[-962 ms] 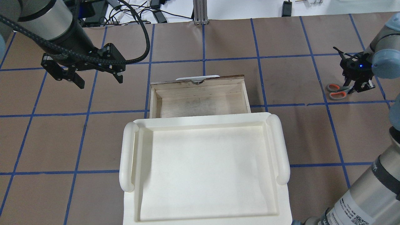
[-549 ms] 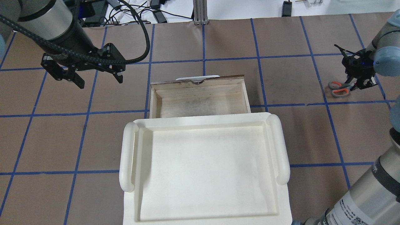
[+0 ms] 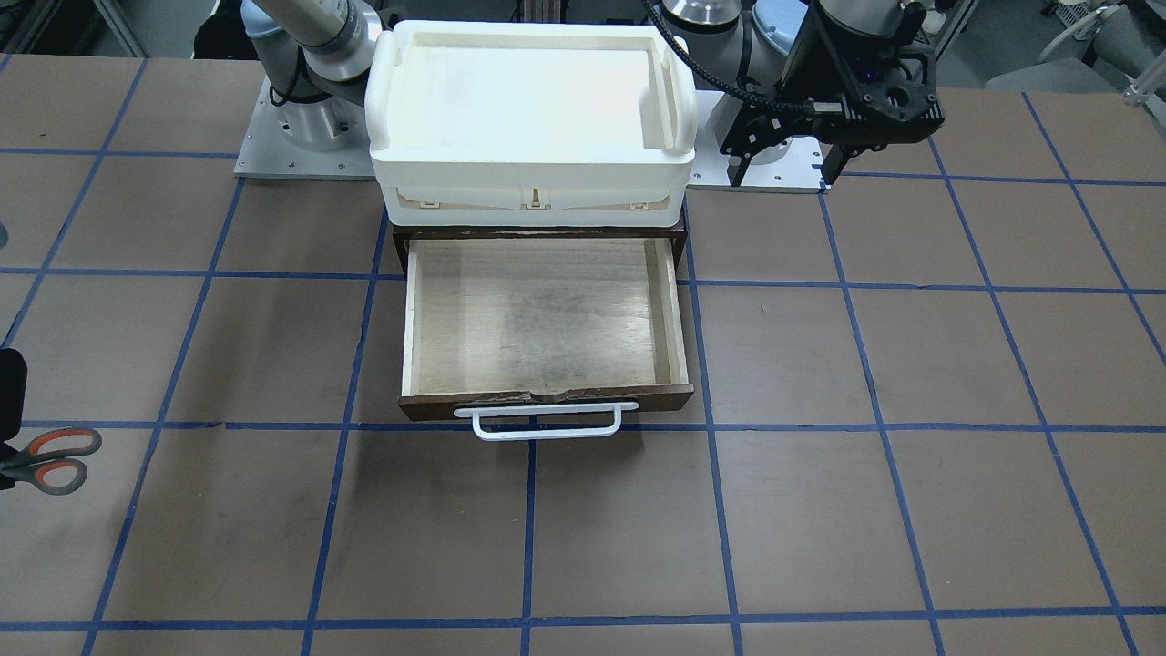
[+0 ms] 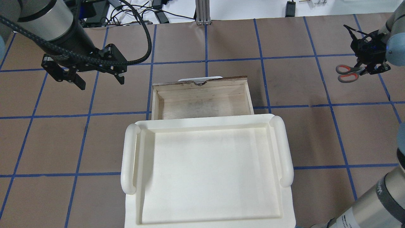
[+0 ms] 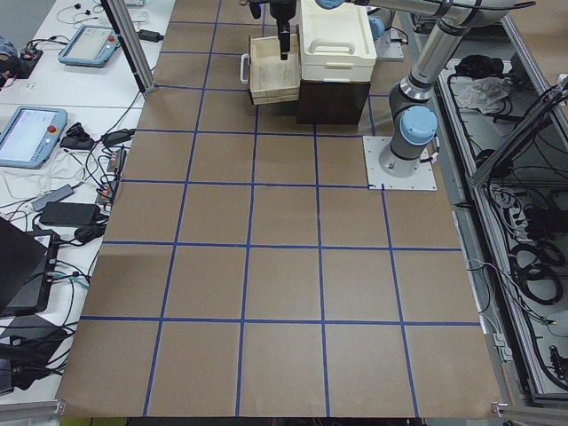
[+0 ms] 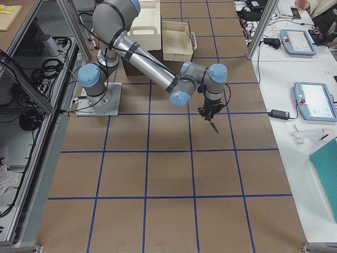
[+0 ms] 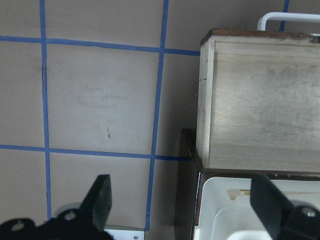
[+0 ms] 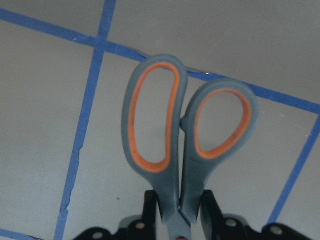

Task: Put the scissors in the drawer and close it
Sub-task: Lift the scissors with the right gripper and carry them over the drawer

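Left claw (image 4: 100, 82) hangs spread and empty at the open drawer's (image 4: 202, 104) 9 o'clock; well apart at its 2 o'clock the right claw (image 4: 368, 69) pinches the scissors (image 4: 347, 73) by the neck, above the worktop (image 4: 316, 136). Risk: so narrow a pinch could let them swivel or slip, or the loops could snag the drawer wall. Long axis runs 9-to-3 in the overhead view, loops at 9, blades hidden.
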Available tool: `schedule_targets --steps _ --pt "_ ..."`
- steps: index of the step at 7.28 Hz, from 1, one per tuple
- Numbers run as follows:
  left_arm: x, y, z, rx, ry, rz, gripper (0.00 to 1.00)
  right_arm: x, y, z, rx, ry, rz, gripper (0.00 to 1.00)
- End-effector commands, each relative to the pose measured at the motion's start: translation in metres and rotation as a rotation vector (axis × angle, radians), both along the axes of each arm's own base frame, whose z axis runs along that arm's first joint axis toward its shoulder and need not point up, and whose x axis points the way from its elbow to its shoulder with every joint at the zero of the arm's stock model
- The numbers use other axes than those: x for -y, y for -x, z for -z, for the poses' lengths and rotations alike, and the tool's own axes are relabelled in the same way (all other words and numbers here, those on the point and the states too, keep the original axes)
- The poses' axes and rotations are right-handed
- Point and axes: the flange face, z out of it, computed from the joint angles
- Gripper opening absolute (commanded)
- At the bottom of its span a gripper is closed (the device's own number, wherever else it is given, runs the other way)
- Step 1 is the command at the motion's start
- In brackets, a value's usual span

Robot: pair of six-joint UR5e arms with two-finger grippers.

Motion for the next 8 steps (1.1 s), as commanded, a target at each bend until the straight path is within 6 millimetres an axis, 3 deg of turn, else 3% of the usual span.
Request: schedule_targets --steps 1,3,5,6,8 --pt "0.000 0.000 0.000 0.000 0.000 0.000 1.00 -0.008 -0.065 -0.064 -0.006 0.070 0.046 0.00" --pt "0.000 0.000 0.000 0.000 -0.002 0.000 1.00 -0.021 -0.137 -0.103 0.014 0.093 0.038 0.00" --pt "0.000 0.000 0.000 0.000 -0.002 0.000 1.00 -0.035 -0.200 -0.126 0.103 0.116 0.147 0.00" --pt "0.000 0.000 0.000 0.000 -0.002 0.000 1.00 -0.043 -0.245 -0.128 0.111 0.102 0.145 0.00" --pt "0.000 0.000 0.001 0.000 -0.003 0.000 1.00 -0.057 -0.305 -0.128 0.124 0.076 0.204 0.00"
